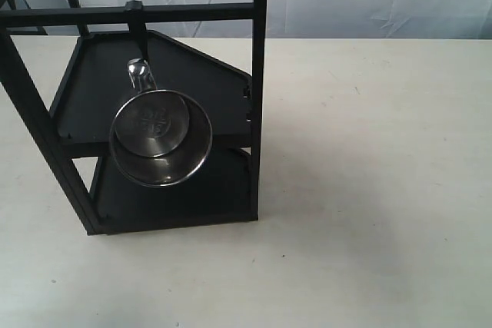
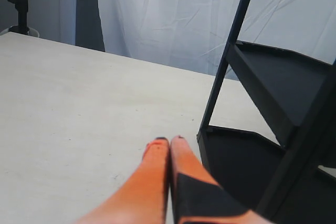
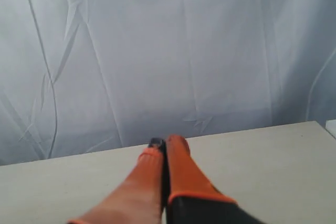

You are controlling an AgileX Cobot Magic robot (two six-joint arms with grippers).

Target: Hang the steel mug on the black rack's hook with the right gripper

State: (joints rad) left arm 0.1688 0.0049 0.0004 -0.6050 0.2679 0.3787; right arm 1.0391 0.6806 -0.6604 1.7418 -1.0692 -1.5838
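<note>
The steel mug [image 1: 160, 137] hangs by its loop handle [image 1: 141, 74] from a hook under the top bar of the black rack [image 1: 257, 74], its open mouth facing the exterior camera. Neither arm shows in the exterior view. In the right wrist view my right gripper [image 3: 166, 144] is shut, orange fingers pressed together with nothing between them, above bare table and pointing at the white backdrop. My left gripper [image 2: 169, 140] is shut too and holds nothing; it sits well above the table beside the rack. The mug is out of sight in both wrist views.
The rack stands at the left of the pale table [image 1: 369, 190] in the exterior view, with two black shelves. A white cloth backdrop [image 3: 168, 51] runs behind the table. A dark stand [image 2: 21, 3] is beyond the table's far corner in the left wrist view.
</note>
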